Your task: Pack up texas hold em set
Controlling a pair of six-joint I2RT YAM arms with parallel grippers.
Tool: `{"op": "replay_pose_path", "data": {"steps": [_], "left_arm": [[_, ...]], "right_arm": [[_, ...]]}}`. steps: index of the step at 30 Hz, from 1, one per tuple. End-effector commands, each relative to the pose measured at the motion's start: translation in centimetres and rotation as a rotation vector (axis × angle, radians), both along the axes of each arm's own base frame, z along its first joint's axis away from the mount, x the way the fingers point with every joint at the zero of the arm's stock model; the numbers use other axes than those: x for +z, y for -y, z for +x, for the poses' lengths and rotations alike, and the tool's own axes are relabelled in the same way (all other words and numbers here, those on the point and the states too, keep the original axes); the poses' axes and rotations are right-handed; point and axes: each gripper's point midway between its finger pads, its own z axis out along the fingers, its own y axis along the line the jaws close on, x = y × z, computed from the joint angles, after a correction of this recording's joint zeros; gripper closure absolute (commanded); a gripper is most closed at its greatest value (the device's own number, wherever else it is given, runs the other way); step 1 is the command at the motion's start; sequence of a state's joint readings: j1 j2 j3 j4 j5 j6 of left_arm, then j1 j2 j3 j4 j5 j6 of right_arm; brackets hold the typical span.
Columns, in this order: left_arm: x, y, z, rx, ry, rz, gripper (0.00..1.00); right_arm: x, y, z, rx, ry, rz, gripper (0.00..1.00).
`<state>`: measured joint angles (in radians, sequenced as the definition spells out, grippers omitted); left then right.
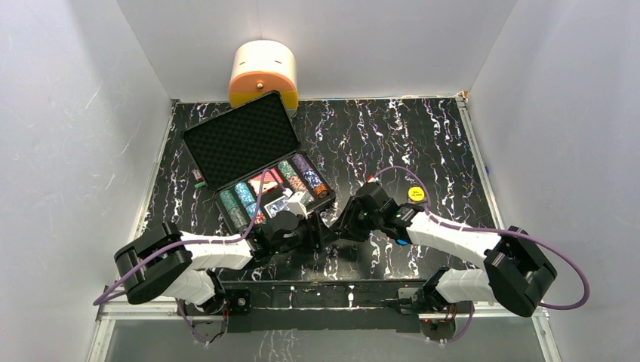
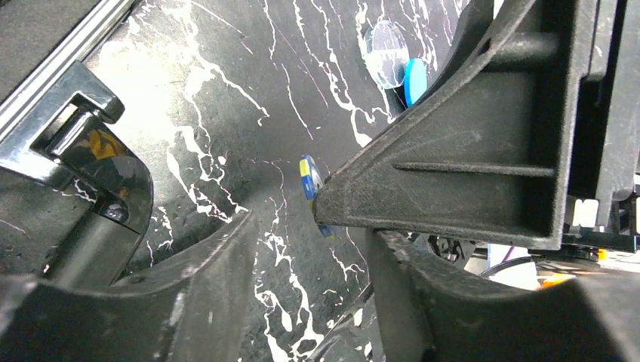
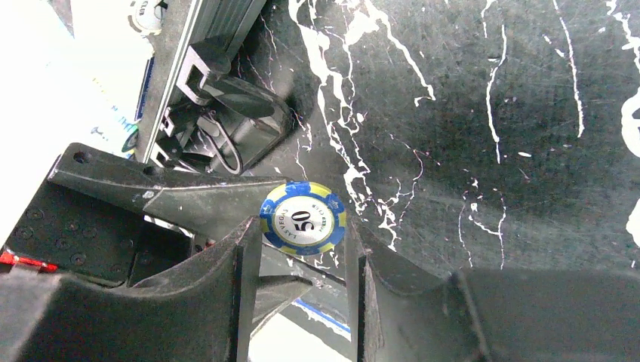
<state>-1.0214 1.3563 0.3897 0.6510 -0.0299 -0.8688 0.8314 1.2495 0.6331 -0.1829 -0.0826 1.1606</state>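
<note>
On your far left, the black case (image 1: 198, 140) lies open on the black marble table (image 1: 423, 136). Its foam lid (image 1: 241, 139) leans back toward the far wall. Rows of poker chips (image 1: 306, 175) sit inside it, with a red card deck (image 1: 266, 181) between the rows. A cream and orange container (image 1: 263, 72) stands just behind the lid, against the far wall.

Look just near of the case's front edge. That is where your 2 arms meet, tip to tip.

Your left claw (image 2: 309, 234) comes in from the left, close to the case's shiny latch (image 2: 98, 151). Its 2 fingers (image 2: 211, 286) stand apart, 1 on each side of a chip. You can see a gap on both sides, so this claw is loose and grasps nothing.

The chip (image 3: 303, 219) is blue and yellow with a 50 on it. It is up off the table, standing on its edge.

Your right claw (image 3: 300, 235) comes in from the right and pinches that chip across its round rim, 1 finger (image 3: 241, 286) on each side.

Further right, a yellow disc (image 1: 416, 194) lies flat on the table, beside your right arm. From the left wrist you can also see a clear disc (image 2: 385, 53) and a blue disc (image 2: 415, 81) lying side by side on the table.
</note>
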Motion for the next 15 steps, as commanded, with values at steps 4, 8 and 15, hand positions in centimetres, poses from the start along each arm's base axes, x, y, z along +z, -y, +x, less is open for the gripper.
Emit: {"op": "replay_pose_path", "data": {"steps": [4,8,15], "left_arm": [[1.67,0.26,1.77,0.101,0.059,-0.051,0.64],[2.14,0.69,1.9,0.105,0.052,-0.069,0.7],[2.3,0.72,2.14,0.168,-0.018,-0.117,0.8]], "right_arm": [[1.8,-1.2,0.36,-0.059,-0.016,0.122,0.52],[1.64,-1.3,0.19,-0.064,-0.033,0.132,0.52],[1.42,-1.82,-0.15,-0.062,-0.069,0.161,0.52]]}}
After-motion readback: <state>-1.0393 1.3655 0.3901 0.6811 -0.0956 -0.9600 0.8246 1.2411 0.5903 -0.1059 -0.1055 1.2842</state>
